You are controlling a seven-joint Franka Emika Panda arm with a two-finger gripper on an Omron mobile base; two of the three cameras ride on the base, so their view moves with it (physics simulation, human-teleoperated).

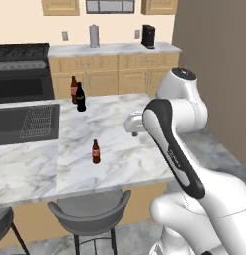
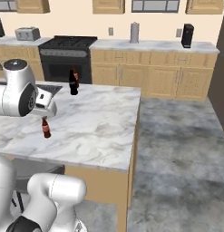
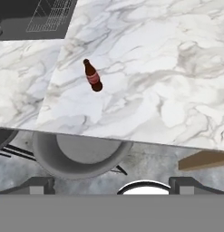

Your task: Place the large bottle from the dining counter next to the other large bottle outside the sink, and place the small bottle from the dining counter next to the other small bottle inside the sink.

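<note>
In your left base view, the small bottle (image 1: 95, 152) stands upright on the dining counter (image 1: 124, 149) near its front edge, while at about eleven o'clock from it the large bottle (image 1: 73, 89) and the other large bottle (image 1: 80, 97) stand just beside each other, near the sink (image 1: 25, 123). In your right base view, the small bottle (image 2: 46, 128) sits at the arm's five o'clock, the two tall bottles far behind. In your hand view, the gripper (image 3: 111, 183) is spread wide and empty, the small bottle (image 3: 92, 75) toward eleven o'clock.

black stove (image 2: 68, 56), wooden cabinets (image 2: 177, 79), grey stool (image 1: 89, 211)
</note>
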